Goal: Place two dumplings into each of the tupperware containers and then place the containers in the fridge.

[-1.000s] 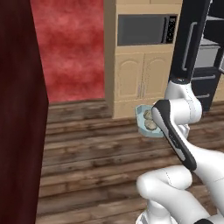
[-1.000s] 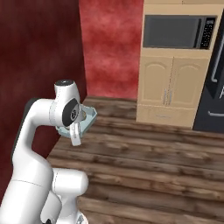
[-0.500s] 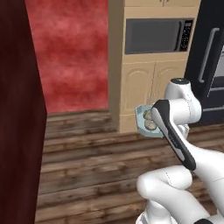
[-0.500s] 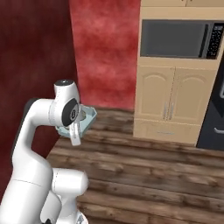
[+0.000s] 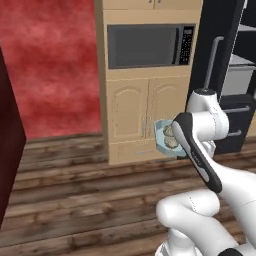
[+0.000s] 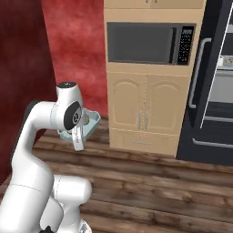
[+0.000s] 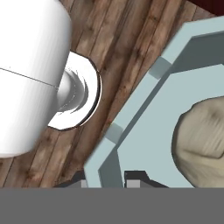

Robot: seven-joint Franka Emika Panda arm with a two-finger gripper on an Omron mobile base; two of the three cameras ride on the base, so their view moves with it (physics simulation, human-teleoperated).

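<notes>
My gripper (image 7: 109, 180) is shut on the rim of a light-blue tupperware container (image 7: 131, 118), which I hold up in front of the arm above the wooden floor. A tan dumpling (image 7: 201, 140) lies inside it. In the left base view the container (image 5: 161, 131) shows beside my forearm with two dumplings (image 5: 170, 136) in it. From the right base view, the container (image 6: 91, 124) sits behind the wrist with a dumpling (image 6: 85, 119) peeking out. The dark fridge (image 5: 220, 75) with its grey bar handle stands ahead to the right, and it appears again as the fridge (image 6: 218, 100) at the right edge.
A tall beige cabinet (image 5: 132, 110) with a black microwave (image 5: 150, 45) stands straight ahead, left of the fridge. A red wall (image 5: 50, 65) runs to the left and a dark panel (image 5: 7, 150) juts in at the near left. Wooden floor (image 6: 159, 182) lies between me and the cabinet.
The whole picture has shifted: the base has moved, so cabinet, microwave and fridge look nearer and more central. The arm keeps the same pose with the container in the gripper.
</notes>
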